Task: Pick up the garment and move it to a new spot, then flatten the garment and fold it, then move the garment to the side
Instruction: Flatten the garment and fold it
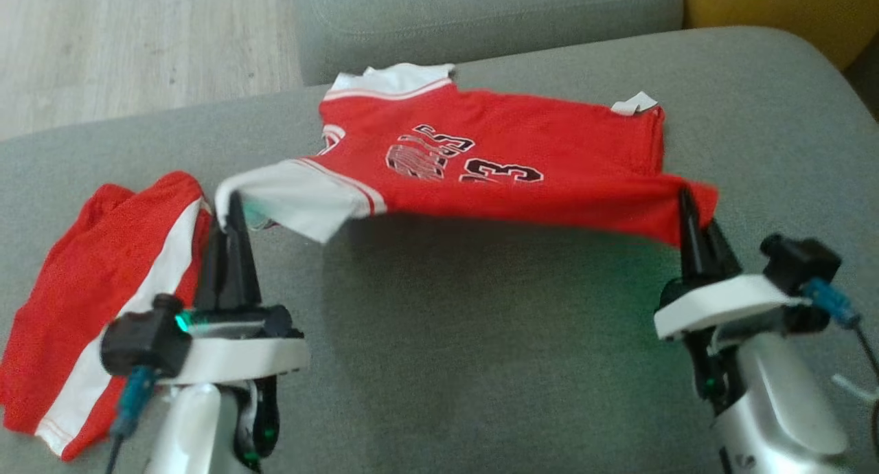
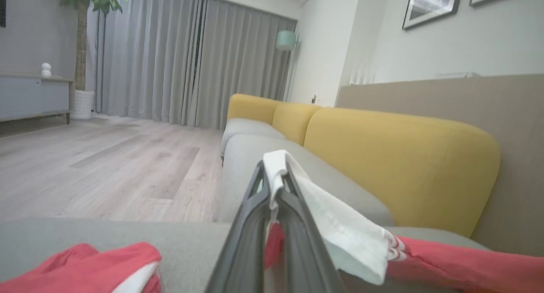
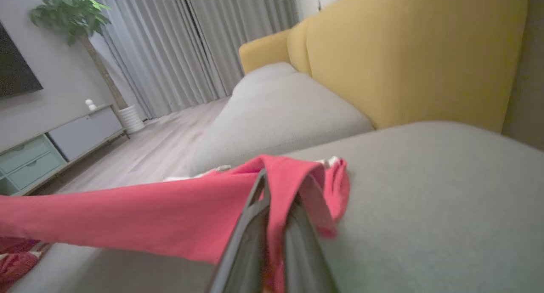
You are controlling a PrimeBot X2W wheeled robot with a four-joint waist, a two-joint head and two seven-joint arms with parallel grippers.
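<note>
My left gripper [image 1: 232,202] is pinched shut on the white sleeve [image 1: 295,199] of the red shirt [image 1: 494,151]. My two dark fingers [image 2: 246,233] are pressed close together, and a bit of white cloth is folded over their tips. My right gripper [image 1: 687,202] is pinched shut too. It holds the red bottom corner of the same shirt, and the cloth hangs over its tips. Between my two grippers the near edge of the shirt is pulled out straight and lifted off the grey sofa cushion [image 1: 481,364], with a dark shadow under it. The far part of the shirt lies on the cushion, with the letters and the number facing up. A pair of red shorts [image 1: 103,281] with a white stripe lies on the cushion just beside my left gripper, on its left side. Past the cushion there is a wood floor [image 1: 137,41] and a yellow sofa back [image 1: 776,7].
</note>
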